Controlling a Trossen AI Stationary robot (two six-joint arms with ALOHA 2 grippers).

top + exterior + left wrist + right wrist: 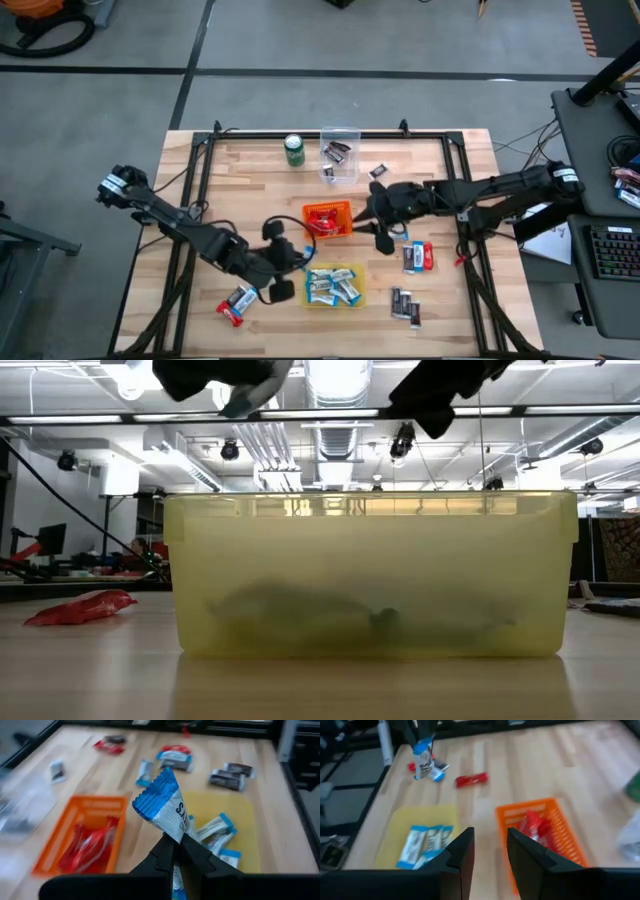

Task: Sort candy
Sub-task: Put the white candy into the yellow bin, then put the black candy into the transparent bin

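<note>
My left gripper [284, 268] hangs beside the yellow bin's [333, 286] left side, shut on a blue-and-white candy [165, 807]. That bin holds several blue-and-white candies [427, 844]. The orange bin [328, 220] holds red candies [90, 851]. The clear bin [340, 155] holds dark ones. My right gripper [490, 851] is mostly shut and touches nothing, hovering just right of the orange bin [540, 832]. Loose candies lie flat on the table: a red and blue pile [238, 303], a blue-and-white and red pair [418, 257], dark ones [405, 305]. My left gripper pinches the blue-and-white candy between its two fingertips [167, 847] by the middle of the wrapper [176, 831]. The candy is lifted clear of the table, and one crimped end [162, 780] sticks out beyond the fingers. In the right wrist view it hangs below the fingers [425, 757].
A green can [294, 150] stands near the far edge, left of the clear bin. A single dark candy [378, 171] lies right of the clear bin. A red candy [471, 780] lies on the wood left of the yellow bin. Black rails frame the tabletop.
</note>
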